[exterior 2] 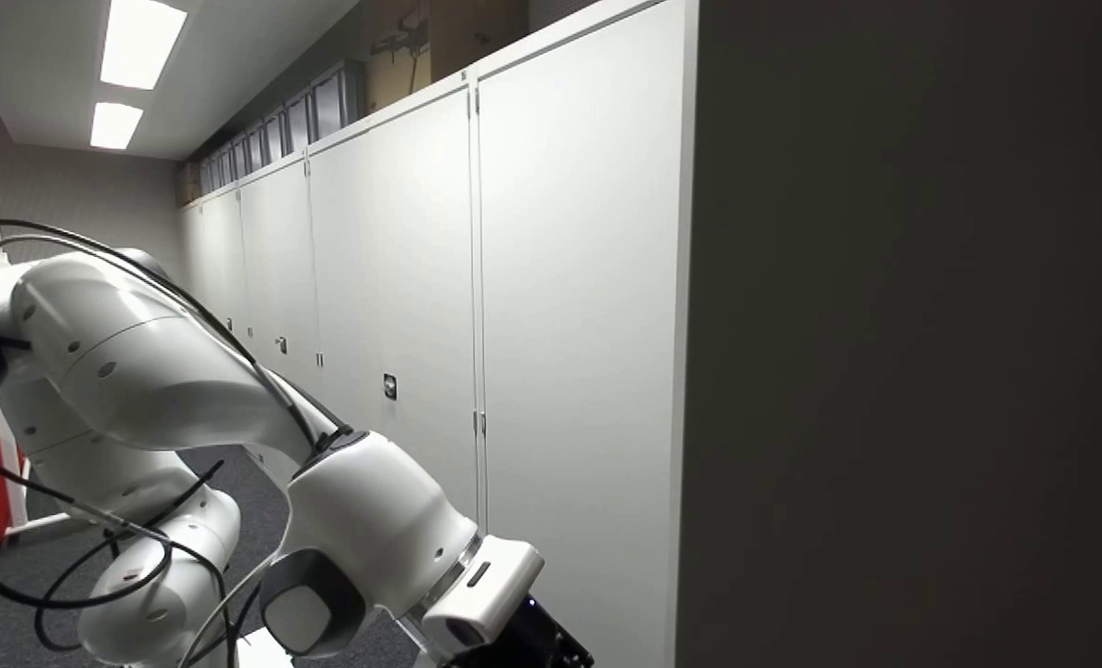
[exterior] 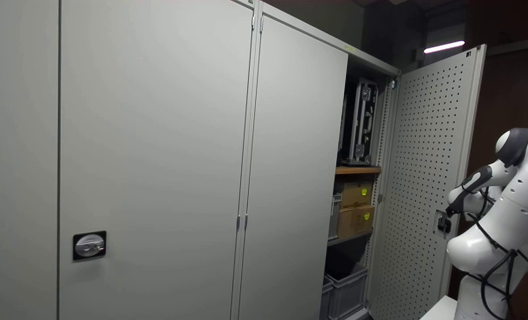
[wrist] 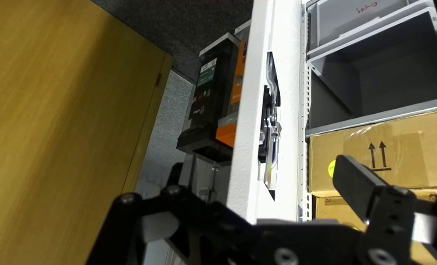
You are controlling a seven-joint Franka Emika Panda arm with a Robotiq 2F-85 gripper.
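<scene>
My gripper (wrist: 264,171) is open and empty in the wrist view, with its black fingers spread wide. The white edge of an open cabinet door (wrist: 246,121) runs between the fingers; I cannot tell whether either finger touches it. A metal and black latch mechanism (wrist: 270,129) sits in the door just beyond the fingers. In an exterior view the perforated inner side of the door (exterior: 428,151) stands swung out, with its latch (exterior: 443,223) near the arm; the gripper cannot be made out there. In an exterior view the black gripper (exterior 2: 537,640) is cut off at the bottom edge.
Inside the cabinet are cardboard boxes (exterior: 356,221), a grey bin (wrist: 387,62) and a black case (exterior: 362,124). A closed door with a handle (exterior: 90,246) stands alongside. Left of the door in the wrist view are a wooden panel (wrist: 56,110) and a black box (wrist: 205,95).
</scene>
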